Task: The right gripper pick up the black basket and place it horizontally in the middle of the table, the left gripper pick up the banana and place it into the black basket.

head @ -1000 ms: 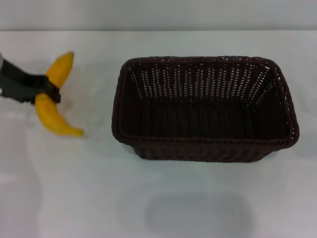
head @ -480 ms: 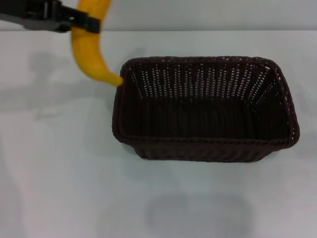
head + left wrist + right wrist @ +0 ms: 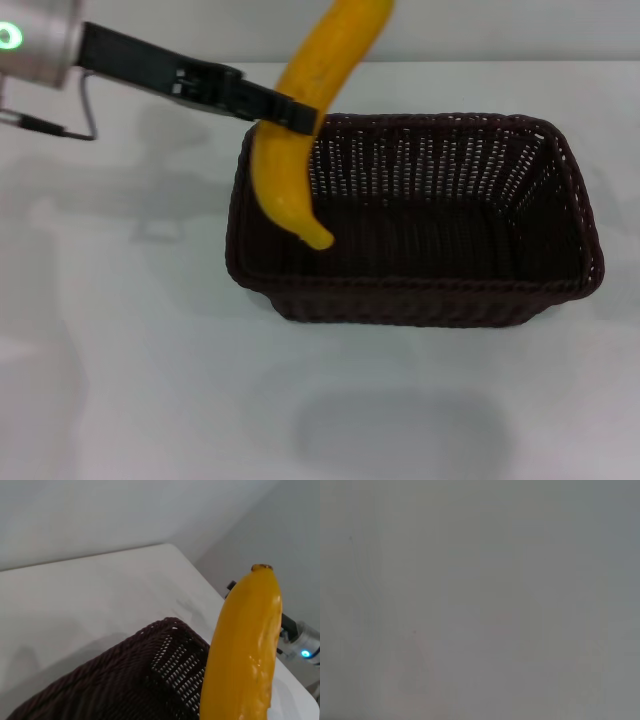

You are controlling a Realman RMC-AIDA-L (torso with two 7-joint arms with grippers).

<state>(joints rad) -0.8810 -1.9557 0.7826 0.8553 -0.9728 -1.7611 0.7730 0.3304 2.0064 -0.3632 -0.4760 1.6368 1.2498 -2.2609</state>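
A: Left gripper [image 3: 292, 112] has moved since a second ago. Then it sat at the table's [image 3: 120, 380] left edge with the banana [image 3: 300, 150] down low; half a second ago it was lifted but short of the black basket [image 3: 410, 300]. Now the jaws are over the basket's left rim.

B: Grip?

A: Jaws closed on the banana about mid-length. Fruit hangs near upright: stem end above the jaws, lower tip below them, inside the basket's left end and off the floor, by my read.

B: So the basket step is done?

A: Looks it. Basket lies lengthwise mid-table, open side up. What's left is lower and release.

B: Obstructions?

A: The woven rim, right under the jaws. The fingers look just above it, so a straight drop risks a clip. Basket interior is empty beyond the jaws, so I'd shift further in first.

B: Right gripper?

A: Not visible from overhead; its wrist view is blank grey. A lit arm section [image 3: 302, 647] shows far beyond the banana in the left wrist view.
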